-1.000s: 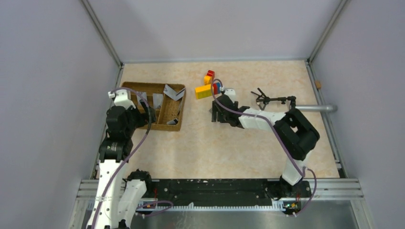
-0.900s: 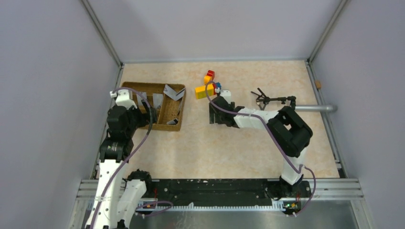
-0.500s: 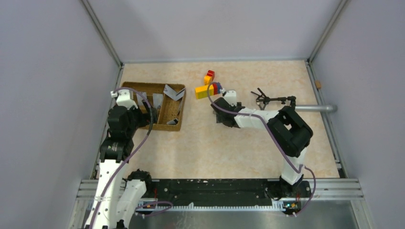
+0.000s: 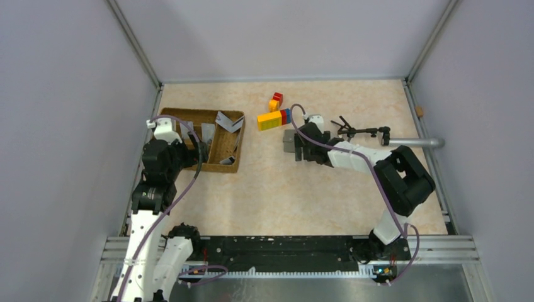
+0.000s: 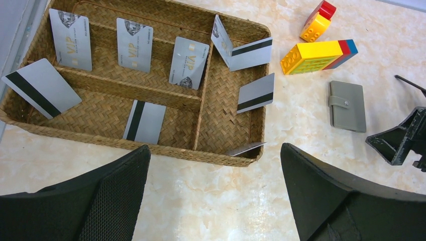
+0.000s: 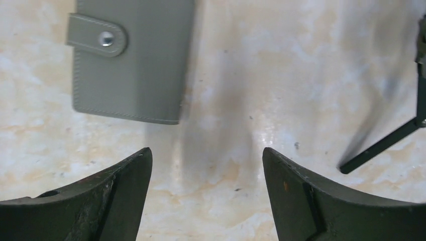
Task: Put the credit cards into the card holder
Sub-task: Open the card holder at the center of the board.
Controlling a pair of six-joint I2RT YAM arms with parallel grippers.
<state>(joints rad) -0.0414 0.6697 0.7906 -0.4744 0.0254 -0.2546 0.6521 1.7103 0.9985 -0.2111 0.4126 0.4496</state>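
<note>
right arm nearer | my right pincer: spread, empty | flat grey fold-over card holder: shut, on table just left and slightly far of it, long axis near-far | my left pincer: spread, empty, at near edge of brown wicker tray holding thin silver-grey credit cards

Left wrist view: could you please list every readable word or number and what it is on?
"VIP": upper-left credit card in the wicker tray.
"VIP": second credit card, beside it.
"VIP": third credit card.
Small number strings on these cards: too small to read.
</note>
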